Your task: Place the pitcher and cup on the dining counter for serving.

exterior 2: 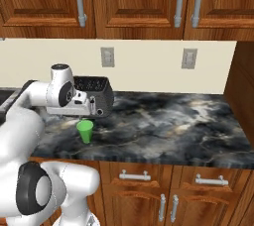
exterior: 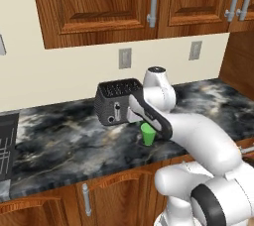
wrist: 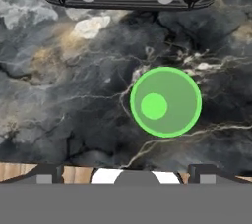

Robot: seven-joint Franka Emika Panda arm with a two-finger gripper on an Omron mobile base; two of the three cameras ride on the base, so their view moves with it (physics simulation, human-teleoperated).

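The cup [wrist: 166,101] is a small bright green tumbler standing upright on the black marble worktop [exterior 2: 163,121], just in front of the toaster. It also shows as the green cup [exterior: 148,135] and cup [exterior 2: 85,131] in the base views. My gripper [wrist: 127,175] hangs straight above the worktop, looking down. Its dark fingertips [wrist: 47,174] stand wide apart and it is open and holds nothing. Seen from the right base, the gripper [exterior 2: 83,117] sits a little above the cup's rim. The pitcher and the dining counter are out of view.
A dark slotted toaster [exterior: 116,102] stands against the wall right behind the cup, close to my hand. Wood wall cabinets [exterior 2: 139,2] hang overhead. A cooktop [exterior: 7,145] lies at the far left. The worktop's front edge [wrist: 19,171] is near the cup.
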